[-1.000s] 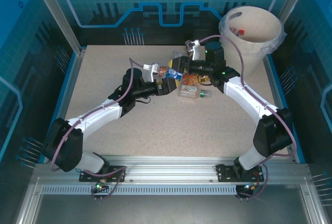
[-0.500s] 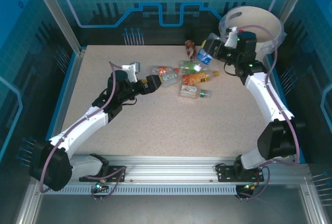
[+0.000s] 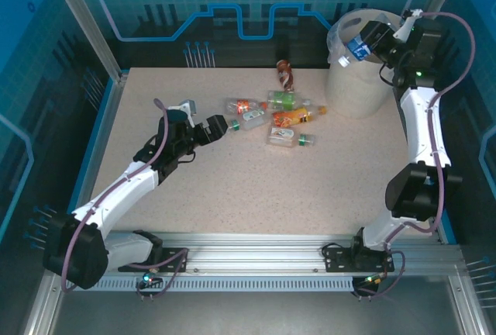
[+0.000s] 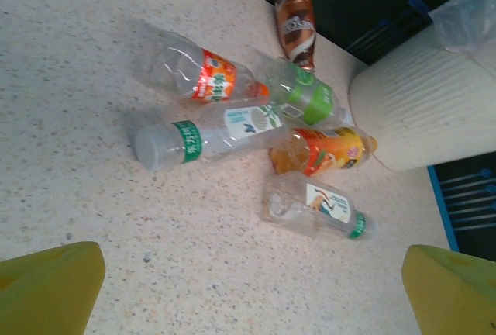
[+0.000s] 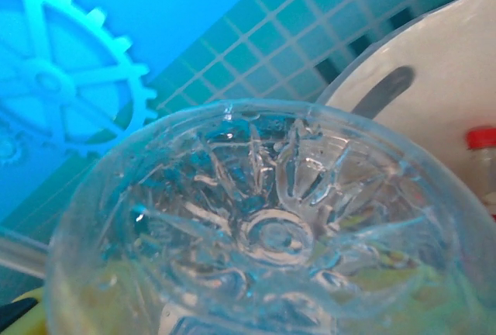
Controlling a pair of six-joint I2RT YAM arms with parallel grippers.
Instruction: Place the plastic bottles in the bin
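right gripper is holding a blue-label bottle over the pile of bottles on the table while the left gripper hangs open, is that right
Not quite. The right gripper holds the blue-label bottle over the bin, not over the pile of bottles; the top external view shows it at the bin's rim. The left gripper does hang open.

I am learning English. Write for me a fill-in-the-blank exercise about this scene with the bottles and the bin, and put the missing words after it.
1. The right fingers hold a bottle with a ____ label over the bin.
2. The left fingers are ____ and hold nothing.
3. ____ bottles lie on the table.
4. The bottle nearest the table's far edge is ____ in colour.

Missing words: blue; open; six; brown.
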